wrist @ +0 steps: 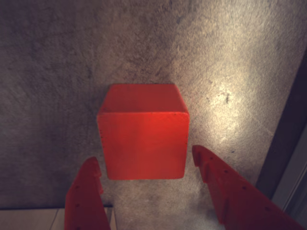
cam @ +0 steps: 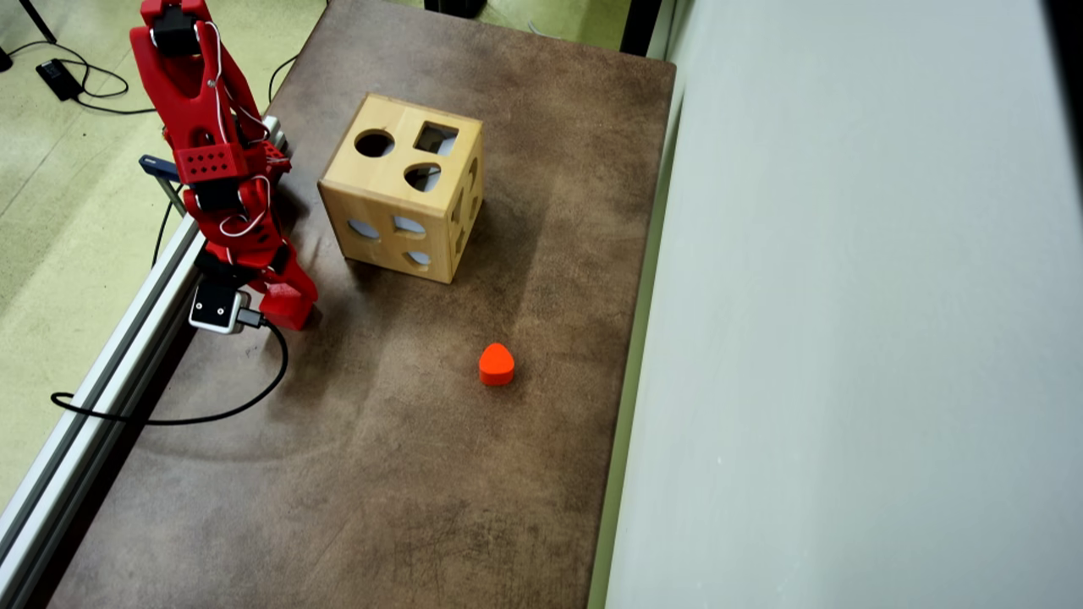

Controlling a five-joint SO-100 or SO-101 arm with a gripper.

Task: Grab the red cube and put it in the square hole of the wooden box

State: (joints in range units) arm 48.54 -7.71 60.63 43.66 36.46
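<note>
The red cube (wrist: 143, 136) sits on the brown table top in the wrist view. My red gripper (wrist: 145, 158) is open, with one finger (wrist: 88, 191) to the cube's lower left and the other finger (wrist: 225, 187) to its lower right; neither touches it. In the overhead view the gripper (cam: 283, 303) points down at the table's left edge and partly hides the cube. The wooden box (cam: 402, 190) stands to the gripper's upper right, with its square hole (cam: 436, 138) on the top face beside a round hole.
A small orange-red rounded block (cam: 497, 364) lies right of the table's middle. A metal rail (cam: 110, 364) runs along the table's left edge, with a black cable (cam: 211, 414) looping onto the table. A grey wall (cam: 846, 338) borders the right side.
</note>
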